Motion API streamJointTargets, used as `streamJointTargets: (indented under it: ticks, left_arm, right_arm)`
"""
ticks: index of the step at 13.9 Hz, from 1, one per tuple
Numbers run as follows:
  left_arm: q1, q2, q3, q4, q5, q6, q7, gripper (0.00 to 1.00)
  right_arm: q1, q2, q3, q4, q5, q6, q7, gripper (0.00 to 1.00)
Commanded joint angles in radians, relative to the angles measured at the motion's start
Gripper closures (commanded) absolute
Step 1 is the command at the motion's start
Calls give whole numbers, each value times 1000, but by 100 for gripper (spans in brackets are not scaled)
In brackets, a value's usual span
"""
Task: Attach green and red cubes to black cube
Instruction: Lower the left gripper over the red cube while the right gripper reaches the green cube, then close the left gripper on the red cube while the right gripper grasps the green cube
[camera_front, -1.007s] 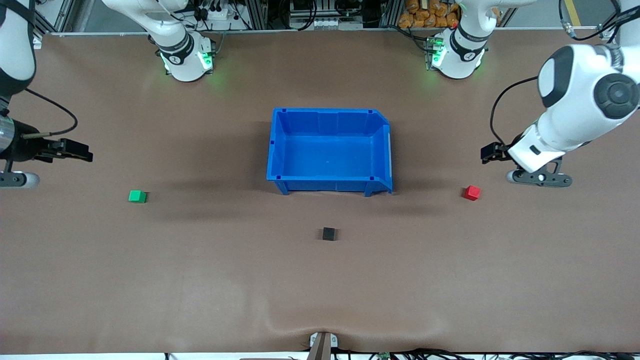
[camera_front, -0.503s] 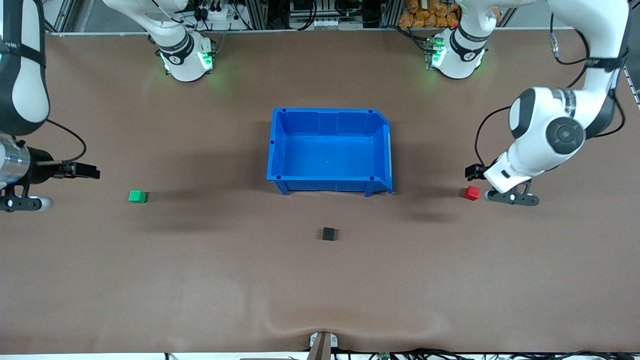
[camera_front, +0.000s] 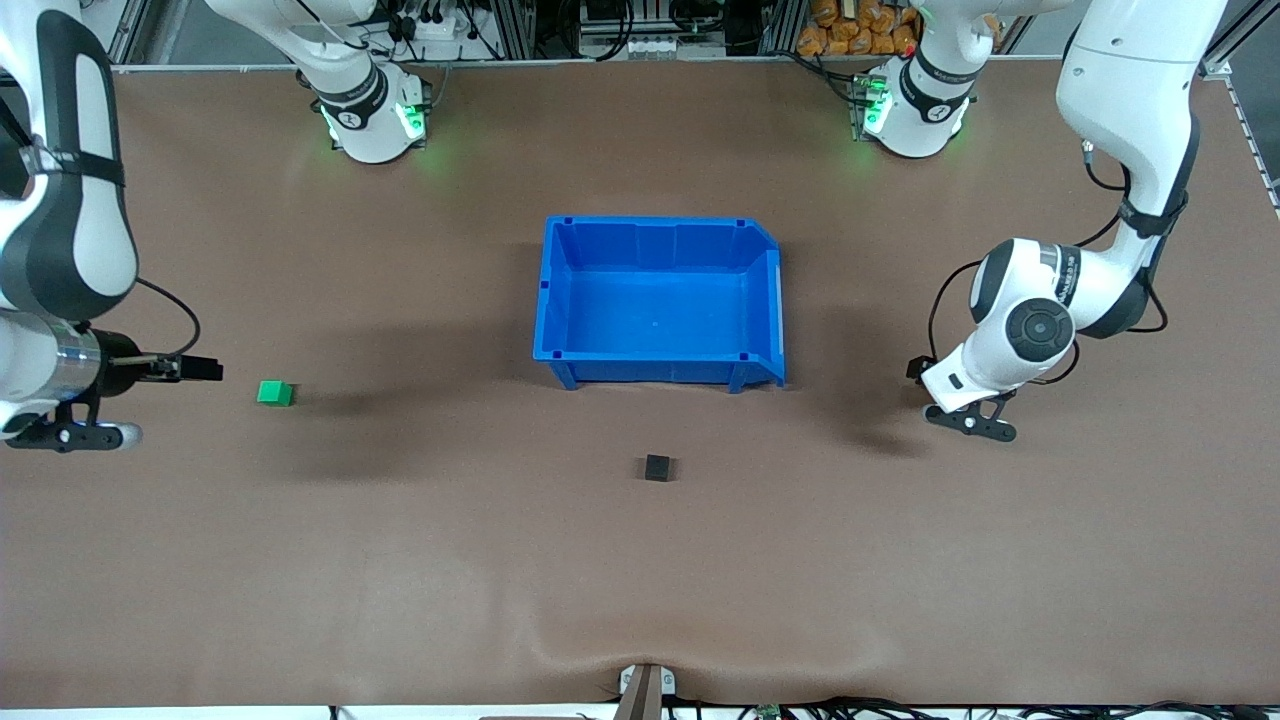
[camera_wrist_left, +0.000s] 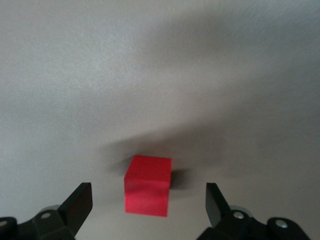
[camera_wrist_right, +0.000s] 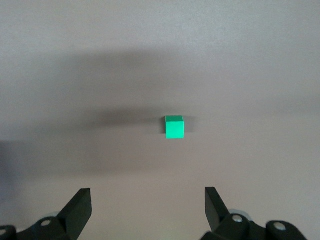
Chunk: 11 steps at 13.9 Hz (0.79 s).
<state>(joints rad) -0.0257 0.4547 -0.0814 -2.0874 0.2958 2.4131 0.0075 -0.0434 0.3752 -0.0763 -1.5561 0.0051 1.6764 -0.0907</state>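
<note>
Reaching stage: left claw (camera_wrist_left: 145, 212) spread wide, low over red cube (camera_wrist_left: 147, 185); right claw (camera_wrist_right: 145, 210) spread, short of green cube (camera_front: 274, 393). Next: straddle, clamp, carry to black cube (camera_front: 657, 467).

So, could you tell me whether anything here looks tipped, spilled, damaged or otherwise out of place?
Nothing stands out. The green cube, black cube and red cube sit flat and apart on the table; the blue bin stands upright.
</note>
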Motion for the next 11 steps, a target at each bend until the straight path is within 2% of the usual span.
streamJointTargets:
  ticks: [1, 5, 6, 7, 8, 11]
  left_arm:
    - [9, 24, -4, 21, 31, -2, 20, 0]
    - [15, 25, -4, 20, 29, -2, 19, 0]
    - [15, 27, -4, 20, 26, -2, 13, 8]
    - [15, 27, -4, 20, 14, -3, 2, 65]
    - [18, 27, -8, 17, 0, -6, -9, 100]
    - [18, 27, -8, 18, -39, -8, -17, 100]
  right_arm:
    - [-12, 37, 9, 5, 3, 22, -11, 0]
    - [-29, 67, 9, -4, 3, 68, -9, 0]
    - [-32, 79, 9, -10, 3, 74, -9, 0]
    - [-35, 93, 9, -10, 12, 78, -9, 0]
    - [-39, 103, 9, -12, 13, 95, -9, 0]
    - [-41, 123, 9, -25, 13, 132, -9, 0]
